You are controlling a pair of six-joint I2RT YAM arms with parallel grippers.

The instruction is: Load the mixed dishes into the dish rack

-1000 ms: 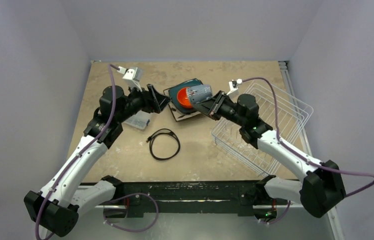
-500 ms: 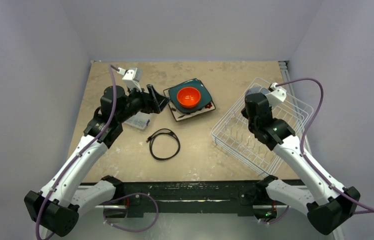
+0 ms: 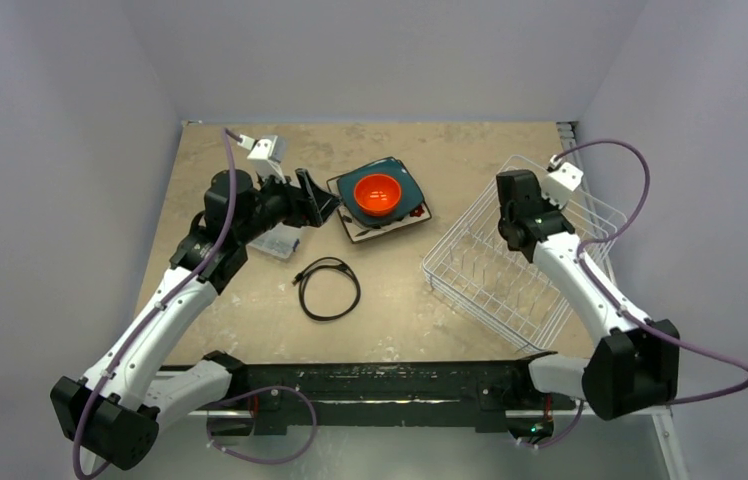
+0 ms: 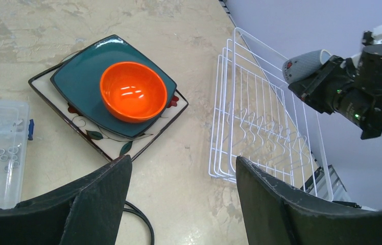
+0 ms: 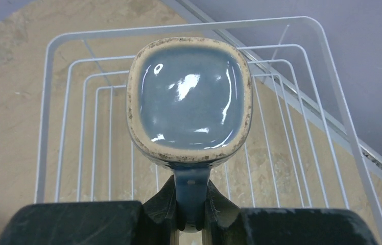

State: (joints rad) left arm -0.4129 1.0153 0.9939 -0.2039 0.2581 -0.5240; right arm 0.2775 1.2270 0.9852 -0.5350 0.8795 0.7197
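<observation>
Two arms reach out over the tan bench (image 3: 250,320). On the left, the left gripper (image 4: 182,168) hangs above the bench with its jaws spread wide and nothing between them, aimed toward the stack of dishes. Just beneath that arm sits a clear plastic box (image 3: 275,241), with small rings showing in one compartment. Nearer the front edge lies a black coiled cable (image 3: 328,288), apart from the box.

In the middle, toward the back of the bench, the dishes sit in one pile. A square patterned plate (image 4: 112,143) with a dark rim is at the bottom, a dark teal plate (image 4: 81,81) lies on it, turned a little, and an orange bowl (image 4: 133,91) stands upright on the teal plate.

To the right is the white wire dish rack (image 4: 250,117), set at an angle on the bench, with none of the dishes in it. Over its far side, the right gripper (image 5: 191,196) is closed tight on the handle of the grey-blue mug (image 5: 190,97). The mug is in the air above the rack, lying on its side with its mouth turned away from the gripper.
</observation>
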